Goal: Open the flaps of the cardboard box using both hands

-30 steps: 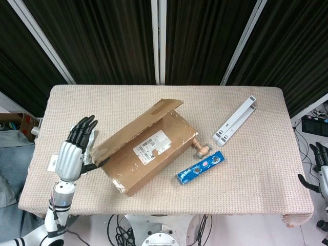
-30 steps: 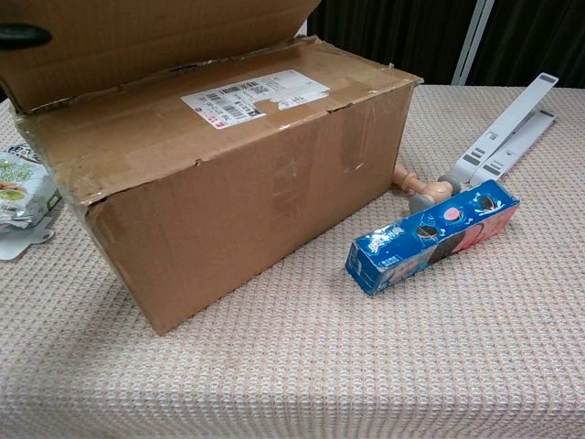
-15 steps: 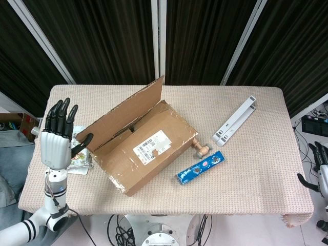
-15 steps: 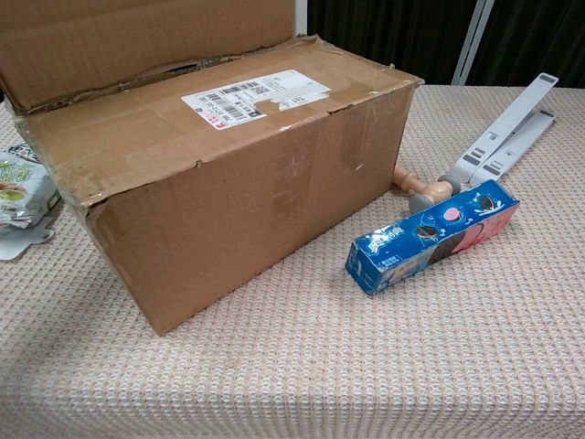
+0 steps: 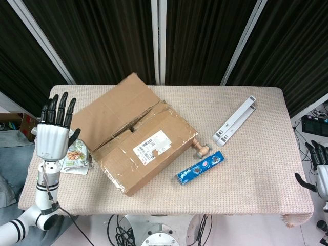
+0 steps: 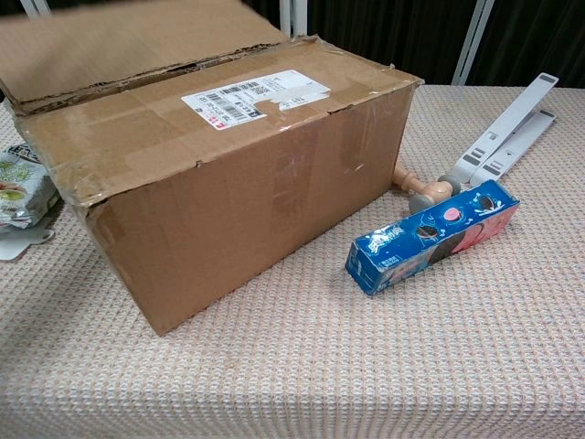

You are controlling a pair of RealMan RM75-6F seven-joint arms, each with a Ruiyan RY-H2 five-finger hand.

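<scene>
Left hand (image 5: 52, 139): empty, fingers spread upward, left of the cardboard box (image 5: 145, 147).
Far flap (image 5: 111, 114): folded outward.
Right hand (image 5: 321, 172): table's right edge, grasp unclear.

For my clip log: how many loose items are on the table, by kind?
Cardboard box: 1
Blue snack box: 1
White folding stand: 1
Small wooden object: 1
Snack packet: 1
Flat white item: 1
Total: 6
</scene>
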